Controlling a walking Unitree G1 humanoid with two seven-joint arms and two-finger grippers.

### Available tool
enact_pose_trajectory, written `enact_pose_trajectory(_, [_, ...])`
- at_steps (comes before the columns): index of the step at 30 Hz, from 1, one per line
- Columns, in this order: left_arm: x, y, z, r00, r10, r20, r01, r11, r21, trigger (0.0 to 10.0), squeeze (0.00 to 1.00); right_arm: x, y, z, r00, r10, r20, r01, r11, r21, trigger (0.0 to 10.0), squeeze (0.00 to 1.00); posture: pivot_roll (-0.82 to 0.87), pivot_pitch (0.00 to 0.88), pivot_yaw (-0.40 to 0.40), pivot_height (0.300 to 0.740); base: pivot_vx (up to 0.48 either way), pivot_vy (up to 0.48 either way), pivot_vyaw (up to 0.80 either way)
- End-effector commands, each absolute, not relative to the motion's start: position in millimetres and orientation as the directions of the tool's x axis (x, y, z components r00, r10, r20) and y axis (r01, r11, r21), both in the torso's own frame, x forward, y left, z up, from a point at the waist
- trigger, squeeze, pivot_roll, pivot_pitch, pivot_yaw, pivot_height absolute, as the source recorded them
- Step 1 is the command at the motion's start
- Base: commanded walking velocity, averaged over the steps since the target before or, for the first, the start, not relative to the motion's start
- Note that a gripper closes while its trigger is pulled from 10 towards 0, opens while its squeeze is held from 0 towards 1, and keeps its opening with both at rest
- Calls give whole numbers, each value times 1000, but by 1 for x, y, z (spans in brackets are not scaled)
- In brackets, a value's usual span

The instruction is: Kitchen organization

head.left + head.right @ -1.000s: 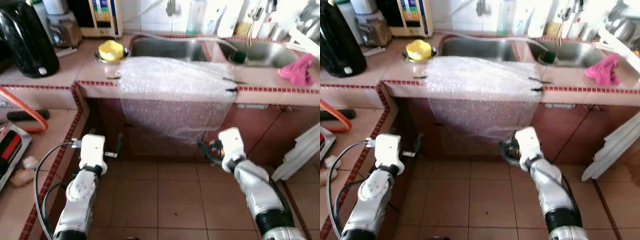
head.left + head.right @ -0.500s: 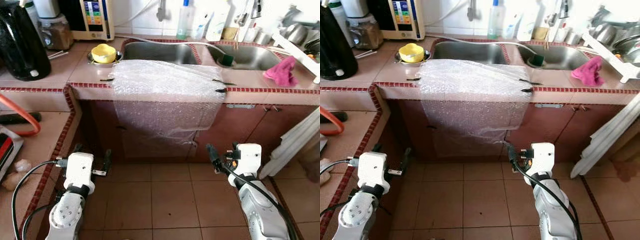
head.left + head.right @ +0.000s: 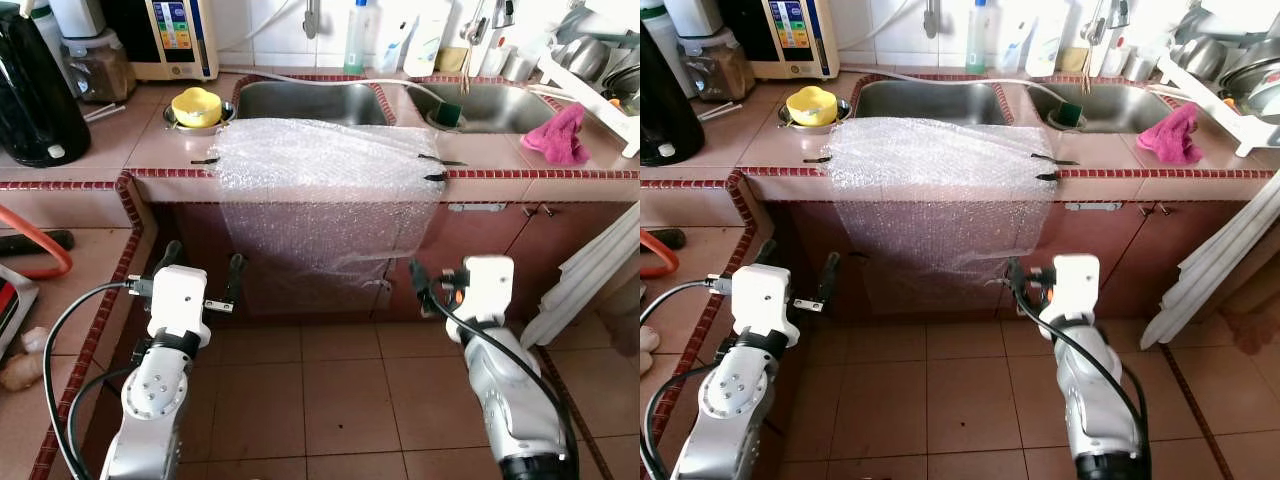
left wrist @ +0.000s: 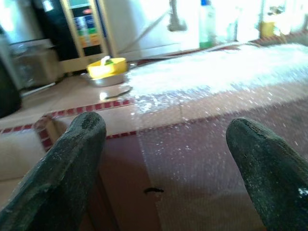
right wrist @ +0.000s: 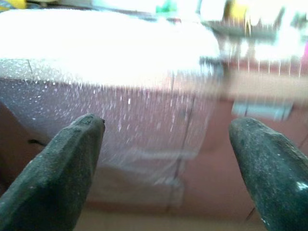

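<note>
Both arms now sit higher and nearer the cabinet. Left gripper [image 3: 202, 281] and right gripper [image 3: 1025, 287] hover released, empty, below the bubble wrap [image 3: 325, 190] draped over the counter edge [image 3: 520, 177]. Left wrist view catches a yellow bowl [image 4: 106, 67].

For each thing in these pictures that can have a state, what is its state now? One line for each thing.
Bubble wrap sheet: spread on the counter edge, front part hanging down over the cabinet.
Left gripper: open, holding nothing, low before the cabinet.
Right gripper: open, holding nothing, near the sheet's lower right corner.
Yellow bowl: resting in a metal dish beside the sink.
Pink cloth: crumpled on the counter.
Cabinet doors: closed.
</note>
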State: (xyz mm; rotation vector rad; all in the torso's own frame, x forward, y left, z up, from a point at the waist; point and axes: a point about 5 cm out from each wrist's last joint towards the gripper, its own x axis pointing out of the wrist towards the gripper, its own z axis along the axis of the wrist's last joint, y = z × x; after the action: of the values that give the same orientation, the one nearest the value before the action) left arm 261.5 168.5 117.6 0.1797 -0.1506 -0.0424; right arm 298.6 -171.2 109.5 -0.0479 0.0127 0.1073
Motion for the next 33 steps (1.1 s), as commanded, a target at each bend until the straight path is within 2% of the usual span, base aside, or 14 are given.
enact_pose_trajectory(1, [264,165,124,983,-40,181,11,987,158,10000,1000,301,-173,115,994,104,-10,-105,993,-59,10000,1000,58,0,-67,740,0,0,0])
enact_pose_trajectory(13, [274,162,131,977,23,213,-57,986,157,10000,1000,302,-165,131,990,130,54,-126,989,-72,10000,1000,43,0,-91,740,0,0,0])
enact_pose_trajectory(14, [274,160,128,979,9,202,-38,989,143,10000,0,299,-165,130,992,109,60,-106,993,-52,10000,43,30,0,-89,740,0,0,0])
enact_pose_trajectory(15, [273,157,126,980,-14,200,-12,992,126,10000,0,298,-166,130,994,89,65,-86,995,-45,10000,0,28,0,-86,740,0,0,0])
enact_pose_trajectory(16, [272,155,126,978,-22,208,-2,993,115,6745,0,297,-165,130,992,100,74,-98,995,-37,10000,0,29,0,-86,740,0,0,0])
enact_pose_trajectory(17, [271,153,128,972,-36,230,8,993,119,1137,0,296,-164,130,990,113,88,-110,993,-40,0,0,33,0,-83,740,0,0,0])
enact_pose_trajectory(19, [270,153,133,961,-52,270,17,991,131,0,0,297,-166,128,992,91,84,-87,995,-51,0,0,45,0,-82,740,0,0,0])
enact_pose_trajectory(26, [273,159,138,963,-55,264,21,991,131,0,0,307,-168,134,994,59,96,-57,998,-20,0,0,71,0,-69,740,0,0,0])
enact_pose_trajectory(27, [274,159,135,967,-51,249,15,989,146,4314,0,307,-169,134,994,56,92,-53,998,-32,0,0,77,0,-70,740,0,0,0])
enact_pose_trajectory(28, [275,160,132,974,-30,226,-6,987,158,10000,0,310,-173,132,998,28,63,-23,997,-70,10000,0,79,0,-66,740,0,0,0])
enact_pose_trajectory(29, [275,162,131,974,-22,225,-13,988,156,10000,0,311,-174,130,999,11,50,-7,996,-85,10000,0,78,0,-64,740,0,0,0])
enact_pose_trajectory(30, [276,164,134,971,-9,241,-25,990,138,10000,1000,311,-175,131,998,8,57,-4,998,-70,10000,0,79,0,-61,740,0,0,0])
enact_pose_trajectory(32, [276,165,136,968,-2,251,-31,991,127,10000,1000,311,-174,133,997,16,70,-13,999,-50,10000,0,79,0,-61,740,0,0,0])
enact_pose_trajectory(33, [276,167,137,965,12,261,-44,992,117,10000,1000,311,-174,134,997,18,79,-15,999,-42,10000,318,85,0,-62,740,0,0,0])
